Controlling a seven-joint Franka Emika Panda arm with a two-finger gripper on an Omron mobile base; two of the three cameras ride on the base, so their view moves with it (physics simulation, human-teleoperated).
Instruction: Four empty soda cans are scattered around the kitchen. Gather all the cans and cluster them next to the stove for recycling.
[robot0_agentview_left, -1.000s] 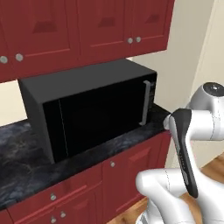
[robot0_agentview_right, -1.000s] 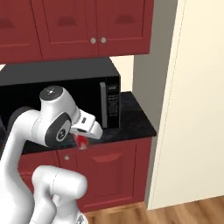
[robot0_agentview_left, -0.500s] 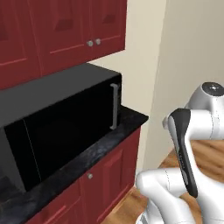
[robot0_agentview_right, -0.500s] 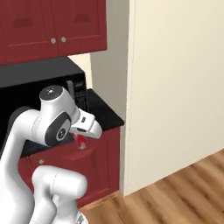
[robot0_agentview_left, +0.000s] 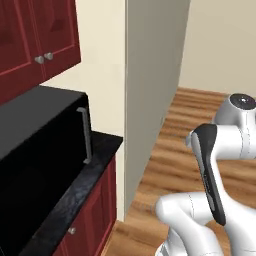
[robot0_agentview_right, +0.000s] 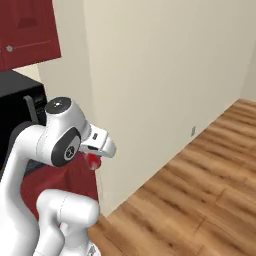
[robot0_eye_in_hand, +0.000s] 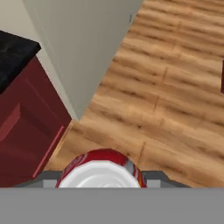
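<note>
tool (robot0_agentview_right: 94, 159): clamped on a red can (robot0_eye_in_hand: 101, 169)
can: held over the wood floor (robot0_eye_in_hand: 175, 96)
microwave (robot0_agentview_left: 40, 150): on black tabletop (robot0_agentview_left: 85, 190), left of the arm

Black marbled countertop (robot0_agentview_left: 85, 190) bears the microwave (robot0_agentview_left: 37, 150); wooden floor (robot0_eye_in_hand: 175, 87).

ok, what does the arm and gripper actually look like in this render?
Glossy white rounded arm segments with dark grey round joint caps and a black strip along one link. The gripper hangs from a boxy white hand with a small dark marking on its side. No cables visible.
</note>
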